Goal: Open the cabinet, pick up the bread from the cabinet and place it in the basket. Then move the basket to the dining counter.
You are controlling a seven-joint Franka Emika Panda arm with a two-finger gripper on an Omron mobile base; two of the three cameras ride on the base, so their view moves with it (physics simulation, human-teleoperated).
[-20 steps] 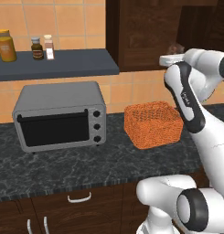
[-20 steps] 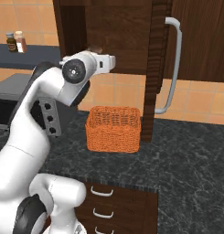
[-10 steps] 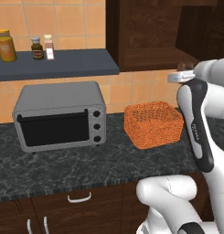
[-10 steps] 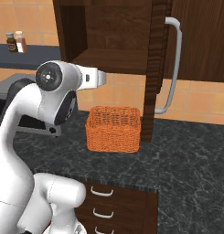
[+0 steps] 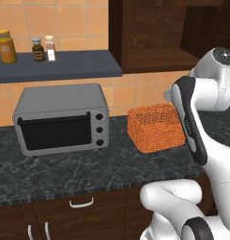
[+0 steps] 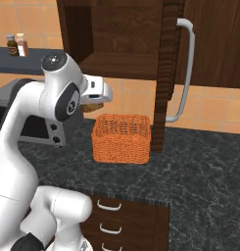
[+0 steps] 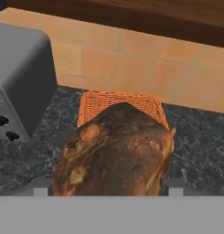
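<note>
Bread [image 7: 115, 153] gripped in end effector [image 6: 94, 100] — above basket [image 6: 122, 138], left of rim.

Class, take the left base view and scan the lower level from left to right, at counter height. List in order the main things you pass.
Toaster oven → basket → the robot's white arm.

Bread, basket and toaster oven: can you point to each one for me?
bread [image 7: 114, 151], hand view, middle of its brown crust, held in the claw.
basket [image 6: 122, 139], right base view, front woven wall.
toaster oven [image 5: 57, 132], left base view, dark glass door.
</note>
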